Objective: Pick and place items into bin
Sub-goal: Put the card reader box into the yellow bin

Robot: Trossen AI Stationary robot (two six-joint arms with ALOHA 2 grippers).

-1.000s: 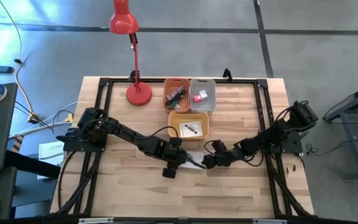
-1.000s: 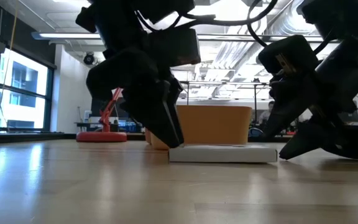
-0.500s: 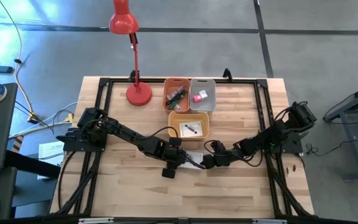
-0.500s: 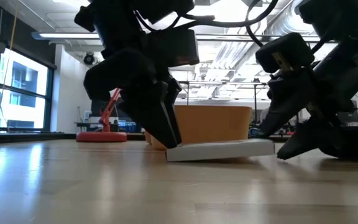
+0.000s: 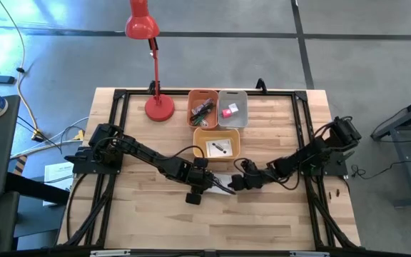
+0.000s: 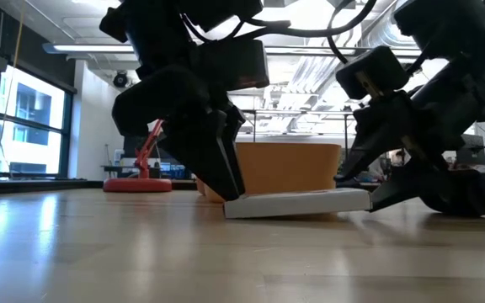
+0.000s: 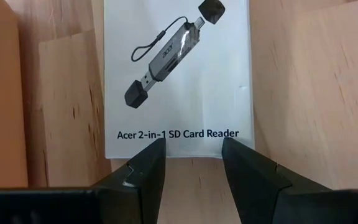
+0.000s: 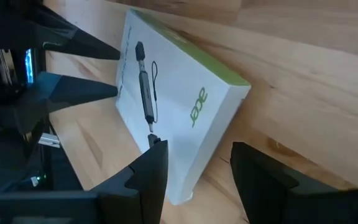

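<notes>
A flat white box point(image 5: 222, 179) printed "Acer 2-in-1 SD Card Reader" point(image 7: 178, 74) lies on the table just in front of the yellow bin point(image 5: 217, 135). My left gripper point(image 5: 207, 183) is open at the box's left end. My right gripper point(image 5: 235, 184) is open at its right end. A white card with a black mark point(image 5: 219, 148) lies in the yellow bin. A red-pink cube point(image 5: 227, 111) sits in the grey bin point(image 5: 232, 98). Several small items point(image 5: 202, 108) lie in the orange bin. My left gripper comes slanting down from the table's left. Both open fingertips point(image 7: 156, 149) stand against the box's left end edge point(image 7: 179, 152). That end point(image 6: 236, 204) stays on the table. My right gripper comes low from the table's right, with the box's right end corner point(image 8: 238, 93) between its open fingers point(image 8: 155, 152). That end point(image 6: 362, 197) is raised slightly off the table. Which finger bears it does not show.
Three bins stand toward the far edge: orange point(image 5: 203, 95), grey and, nearer, yellow. A red desk lamp point(image 5: 158, 107) stands left of them. A black frame point(image 5: 116, 128) runs along the table's sides. Bare wood point(image 5: 155, 221) lies toward the near edge.
The box's right end has lifted a little off the table while its left end stayed down against my left gripper. My right gripper has moved slightly toward the table's left, closer in on the box. My left gripper has kept still.
</notes>
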